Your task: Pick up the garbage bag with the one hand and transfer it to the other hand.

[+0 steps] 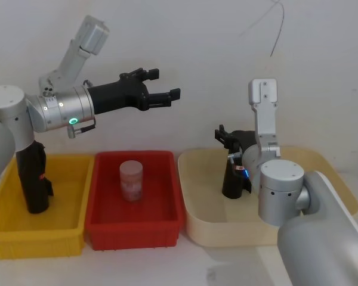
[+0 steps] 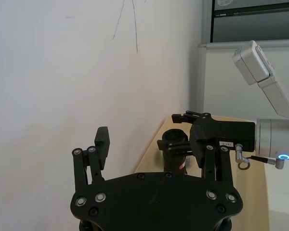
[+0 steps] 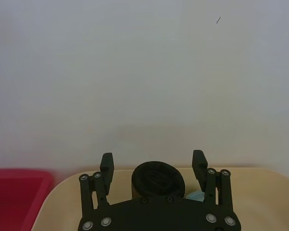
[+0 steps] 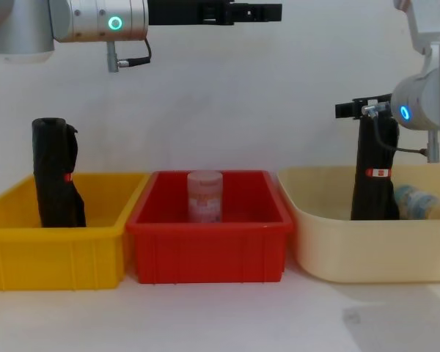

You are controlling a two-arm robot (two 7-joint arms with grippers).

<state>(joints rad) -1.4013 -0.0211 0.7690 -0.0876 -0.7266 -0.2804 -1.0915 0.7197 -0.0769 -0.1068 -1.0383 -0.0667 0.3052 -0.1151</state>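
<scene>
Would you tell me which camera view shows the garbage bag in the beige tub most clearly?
The chest view: the garbage bag stands upright in the beige tub, its full side and red-and-white label visible. The head view shows it partly behind the right arm; both wrist views show mainly its top.

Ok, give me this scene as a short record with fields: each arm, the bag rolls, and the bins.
left gripper: open, raised high above the red bin, holding nothing
right gripper: open, fingers either side of the garbage bag's top
garbage bag: upright in the beige tub, red-and-white label band visible
second black roll: upright in the yellow bin
red bin contents: one pink jar, upright
</scene>
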